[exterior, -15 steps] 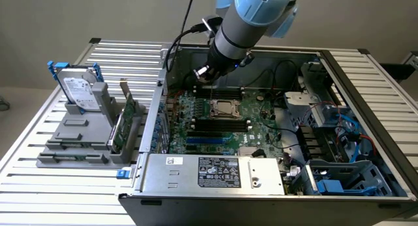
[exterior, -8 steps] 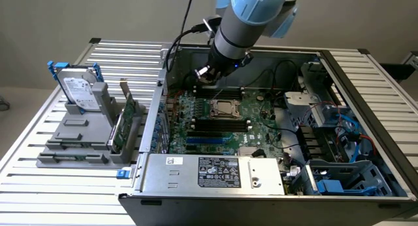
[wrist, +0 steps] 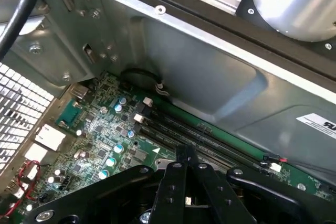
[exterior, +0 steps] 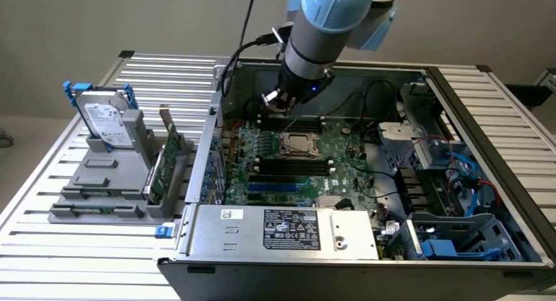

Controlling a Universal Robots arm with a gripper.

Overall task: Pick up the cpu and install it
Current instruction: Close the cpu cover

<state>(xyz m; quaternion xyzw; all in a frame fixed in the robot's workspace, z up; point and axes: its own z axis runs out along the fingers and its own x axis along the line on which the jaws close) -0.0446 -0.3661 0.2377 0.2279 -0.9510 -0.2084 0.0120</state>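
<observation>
The cpu is a small silvery-beige square lying flat inside the metal-framed socket in the middle of the green motherboard. My gripper hangs above the board's far end, beyond the socket and apart from the cpu. In the wrist view the black fingers meet at their tips and my gripper is shut with nothing between them. Below them run the memory slots and the case wall.
The open computer case rests on a slatted metal table. To the exterior view's left, a grey stand carries a silver hard drive and an upright card. Cables and drive bays crowd the case's right side.
</observation>
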